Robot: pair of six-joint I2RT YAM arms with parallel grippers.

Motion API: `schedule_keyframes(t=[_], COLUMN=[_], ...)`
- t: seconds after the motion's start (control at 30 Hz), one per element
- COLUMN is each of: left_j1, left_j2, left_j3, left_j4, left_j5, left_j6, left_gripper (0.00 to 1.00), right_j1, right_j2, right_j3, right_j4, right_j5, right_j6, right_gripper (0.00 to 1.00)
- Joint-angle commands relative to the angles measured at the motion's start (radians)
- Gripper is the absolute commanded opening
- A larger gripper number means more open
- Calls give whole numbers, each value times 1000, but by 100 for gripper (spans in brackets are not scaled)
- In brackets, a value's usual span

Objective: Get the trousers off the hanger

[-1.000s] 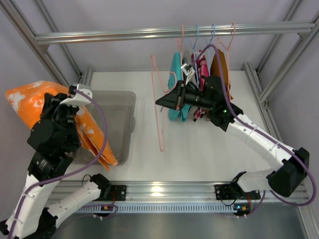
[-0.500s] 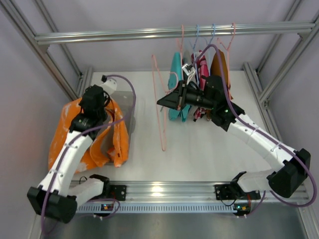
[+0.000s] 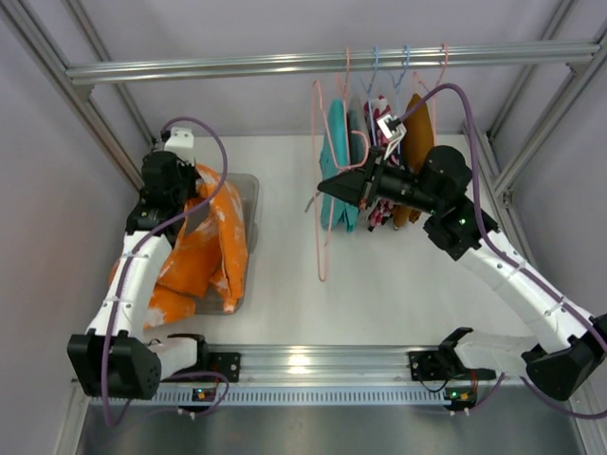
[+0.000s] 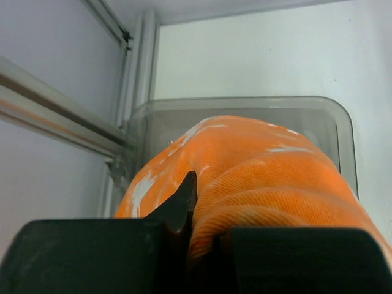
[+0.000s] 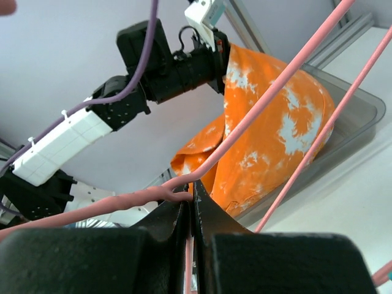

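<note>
The orange trousers (image 3: pixel 207 248) with white blotches hang from my left gripper (image 3: pixel 186 196), which is shut on their upper fold. They droop into and over the clear plastic bin (image 3: pixel 250 186) at the left. In the left wrist view the trousers (image 4: pixel 263 168) bulge out between the shut fingers (image 4: pixel 182 199). The pink hanger (image 3: pixel 321 248) is bare and held in the air by my right gripper (image 3: pixel 324 187). In the right wrist view the gripper (image 5: pixel 192 199) is shut on the hanger (image 5: pixel 269 101) wire near its twisted neck, with the trousers (image 5: pixel 275 125) beyond.
A metal rail (image 3: pixel 237 64) crosses the back and carries several more hangers, with a teal garment (image 3: pixel 337 156), a magenta one (image 3: pixel 387 123) and a brown-orange one (image 3: pixel 415 123). Frame posts (image 3: pixel 114 123) stand at both sides. The bin's rim (image 4: pixel 245 101) lies under the left gripper.
My left arm has swung the trousers from far left in over the bin. My right arm has carried the bare hanger rightward and back, toward the hanging garments.
</note>
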State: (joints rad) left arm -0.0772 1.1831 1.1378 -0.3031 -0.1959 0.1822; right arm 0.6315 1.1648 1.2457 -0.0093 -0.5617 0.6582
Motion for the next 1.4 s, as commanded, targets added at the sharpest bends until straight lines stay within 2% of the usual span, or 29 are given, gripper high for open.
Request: schedule_keyframes(t=[0.0,0.07,0.1,0.23,0.27,0.3,0.5,0.7,0.9,1.03,1.17,1.37], left_j1=[69,106,137,162,162,163,162,162,162,160,162,160], left_j2=[12,36,47,0,-26,-95,-292,-341,-355,-301,-286,-257], left_j3=[-62,-110,-119,-130,-133,-139,-89,52,86,143,152,163], left_j4=[131,114,108,36,16,10,-114,-269,-240,-260,-214,-182], left_j5=[134,171,261,413,453,519,628,759,947,986,1009,1058], left_j6=[-162,-161,-152,-132,-122,-106,-47,25,11,19,28,-16], left_gripper=[8,23,45,80,96,99,99,99,99,99,99,99], right_j1=[-18,-21,-27,-50,-55,-61,-121,-193,-299,-368,-426,-441], right_j2=[-57,-79,-86,-134,-155,-166,-237,-336,-441,-487,-493,-496], right_j3=[57,70,77,93,100,118,179,216,251,311,377,311], right_j4=[-19,-50,-63,-125,-158,-175,-308,-493,-664,-814,-957,-1066], right_j5=[34,39,45,46,46,48,52,92,161,212,253,203], right_j6=[-37,-60,-62,-83,-107,-120,-192,-304,-390,-466,-522,-551], right_gripper=[0,0,0,0,0,0,0,0,0,0,0,0])
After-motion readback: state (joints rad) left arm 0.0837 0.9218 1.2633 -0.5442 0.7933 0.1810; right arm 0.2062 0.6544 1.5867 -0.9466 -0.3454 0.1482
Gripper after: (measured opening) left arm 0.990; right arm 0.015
